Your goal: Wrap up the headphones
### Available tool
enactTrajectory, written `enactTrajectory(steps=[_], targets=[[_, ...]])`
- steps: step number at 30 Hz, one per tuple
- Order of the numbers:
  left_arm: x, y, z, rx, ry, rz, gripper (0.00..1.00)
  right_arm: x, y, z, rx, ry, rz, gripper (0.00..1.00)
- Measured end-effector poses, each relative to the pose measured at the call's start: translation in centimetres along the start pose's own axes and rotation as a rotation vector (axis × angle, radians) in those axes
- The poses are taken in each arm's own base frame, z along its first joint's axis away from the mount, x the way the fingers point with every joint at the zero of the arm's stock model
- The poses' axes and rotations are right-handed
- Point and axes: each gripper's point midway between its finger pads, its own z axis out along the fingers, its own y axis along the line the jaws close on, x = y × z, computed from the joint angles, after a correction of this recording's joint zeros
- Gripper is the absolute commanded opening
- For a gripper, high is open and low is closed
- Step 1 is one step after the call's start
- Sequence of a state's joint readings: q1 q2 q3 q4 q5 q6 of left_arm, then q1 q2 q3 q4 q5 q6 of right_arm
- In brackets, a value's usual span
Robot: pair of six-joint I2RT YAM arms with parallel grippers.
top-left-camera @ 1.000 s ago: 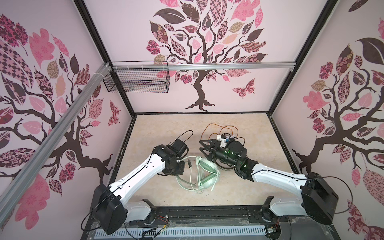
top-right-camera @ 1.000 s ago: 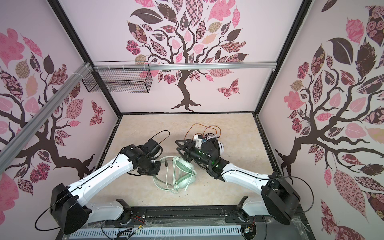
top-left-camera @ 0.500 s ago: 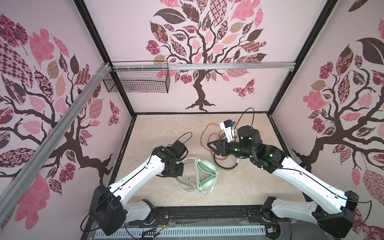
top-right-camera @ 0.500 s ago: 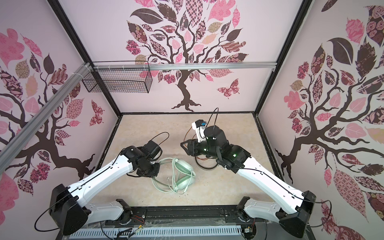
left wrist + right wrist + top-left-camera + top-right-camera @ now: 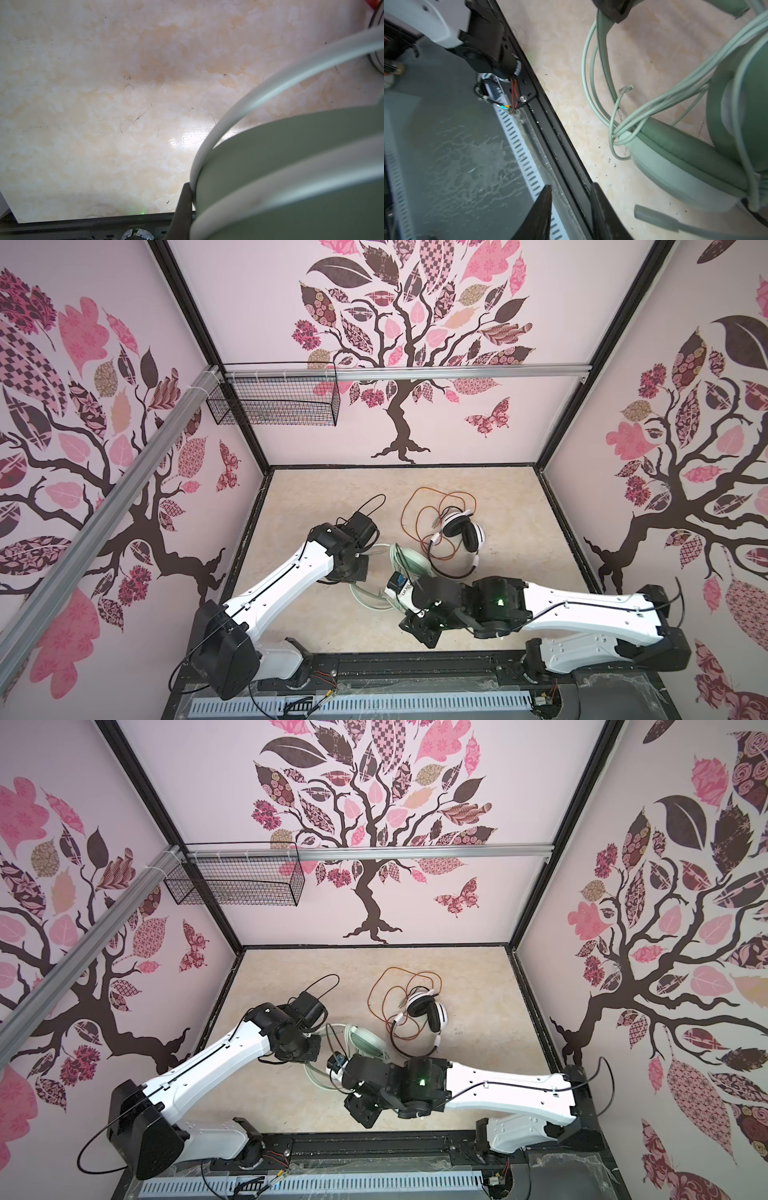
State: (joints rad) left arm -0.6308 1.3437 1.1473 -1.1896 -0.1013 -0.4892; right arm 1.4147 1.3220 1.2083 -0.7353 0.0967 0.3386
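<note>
The mint-green headphones [image 5: 409, 560] lie on the marble-look table [image 5: 93, 104] between the 2 arms, and everything else is easiest to place from them. The left gripper [image 5: 611, 13] is clenched on a thin part of their band, so I judge that arm is busy as the anchor. The right gripper [image 5: 571, 209] hangs on the front side of the mint-green headphones, over the table's edge. Its 2 fingers are parted and only the black front rail [image 5: 560, 145] shows in the gap, so it is released and holding nothing. The pale cord [image 5: 679, 91] runs in several strands across an ear cup and bunches where it crosses the other padded ear cup, with 1 slack loop spilling onto the table. Its plug [image 5: 654, 217] lies flat just outside the padded curve of the mint-green headphones. It is just beside 1 finger of the right gripper, but not between the jaws. The plug's long axis runs roughly along that curve, close to the line along which the jaws would close. If the loose end is the next thing to take, the right arm is plainly the nearer. It would need a short sidestep toward the mint-green headphones and probably a turn of the wrist to close across the plug, not along it. The white headphones with black pads [image 5: 461, 531] sit near the mint-green headphones on their far side, their orange-red cord [image 5: 402, 516] sprawled in loose loops and not yet wrapped.
</note>
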Motion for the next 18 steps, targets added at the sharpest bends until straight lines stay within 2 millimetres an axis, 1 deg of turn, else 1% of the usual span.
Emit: enactTrajectory(steps=[2,5,8,12,15,18], targets=[[-0.3,-0.1,-0.2,0.003,-0.01,-0.001,0.0,0.1,0.0,1.3,0.056,0.02,-0.028,0.36],[-0.3,-0.1,-0.3,0.002,-0.01,-0.001,0.0,-0.6,-0.3,2.7,0.134,0.019,-0.053,0.36],[-0.3,0.0,-0.3,0.002,-0.011,-0.001,0.0,-1.8,-0.8,3.3,0.194,0.0,-0.063,0.36],[-0.2,0.0,-0.5,0.004,-0.014,-0.001,0.0,-3.2,-1.5,3.4,0.259,-0.03,-0.071,0.38],[-0.2,0.0,-0.6,0.007,-0.019,0.001,0.0,-3.7,-1.9,3.8,0.301,-0.03,-0.087,0.39],[-0.2,0.0,-0.7,0.009,-0.021,0.005,0.0,-3.4,-2.2,4.7,0.33,-0.003,-0.101,0.39]])
